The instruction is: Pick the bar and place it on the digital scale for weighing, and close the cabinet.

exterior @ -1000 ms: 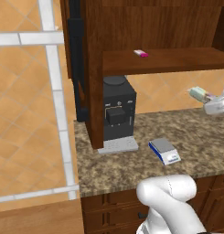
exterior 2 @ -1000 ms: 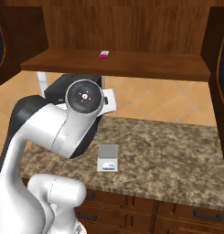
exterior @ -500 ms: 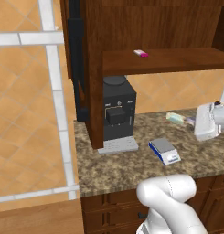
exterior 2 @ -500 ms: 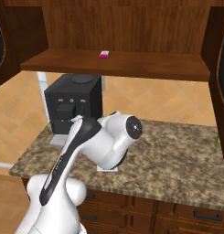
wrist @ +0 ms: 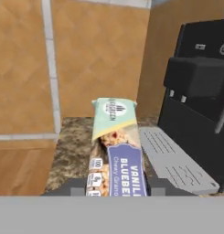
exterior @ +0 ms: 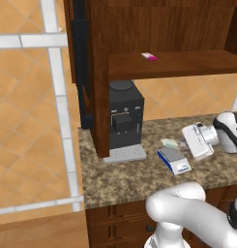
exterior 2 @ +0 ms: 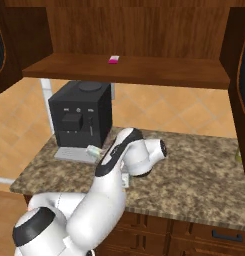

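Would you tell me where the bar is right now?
The bar is clamped in the gripper, low over the counter just behind the digital scale and right of the coffee machine.

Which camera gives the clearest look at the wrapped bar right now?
The hand view: the pale green wrapped bar runs up its centre, held in the gripper, label readable. The left base view shows only its small green end above the blue-based scale; the right base view shows a sliver.
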{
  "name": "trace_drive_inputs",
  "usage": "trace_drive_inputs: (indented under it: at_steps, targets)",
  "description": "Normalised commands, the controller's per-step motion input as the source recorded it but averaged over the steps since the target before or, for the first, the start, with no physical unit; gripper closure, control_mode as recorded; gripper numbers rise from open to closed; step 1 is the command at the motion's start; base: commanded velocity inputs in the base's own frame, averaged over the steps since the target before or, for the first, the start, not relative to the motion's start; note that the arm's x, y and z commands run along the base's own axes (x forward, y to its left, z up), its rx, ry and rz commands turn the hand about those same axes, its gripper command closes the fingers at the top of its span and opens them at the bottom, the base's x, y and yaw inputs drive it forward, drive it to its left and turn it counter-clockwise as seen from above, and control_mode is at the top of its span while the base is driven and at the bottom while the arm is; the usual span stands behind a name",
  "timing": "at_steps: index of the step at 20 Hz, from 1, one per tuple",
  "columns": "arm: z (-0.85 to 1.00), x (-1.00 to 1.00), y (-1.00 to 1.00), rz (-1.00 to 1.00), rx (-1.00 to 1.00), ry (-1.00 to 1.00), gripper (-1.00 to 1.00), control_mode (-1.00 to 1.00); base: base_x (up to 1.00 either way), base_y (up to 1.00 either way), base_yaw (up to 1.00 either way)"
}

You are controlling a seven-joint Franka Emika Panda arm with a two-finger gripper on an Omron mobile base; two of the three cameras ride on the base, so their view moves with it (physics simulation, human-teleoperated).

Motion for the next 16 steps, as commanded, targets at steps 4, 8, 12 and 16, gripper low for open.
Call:
trace_drive_inputs:
  at_steps: [4,8,12,16]
  targets:
    - [-0.63,0.16,-0.02,0.13,-0.07,0.04,1.00,-1.00,0.00,0.00,0.00]
    - [-0.59,0.02,0.00,0.00,-0.29,-0.04,1.00,-1.00,0.00,0.00,0.00]
    - [-0.14,0.12,0.13,-0.10,-0.15,-0.03,1.00,-1.00,0.00,0.00,0.00]
    - [-0.09,0.21,0.00,-0.12,0.00,-0.06,1.00,-1.00,0.00,0.00,0.00]
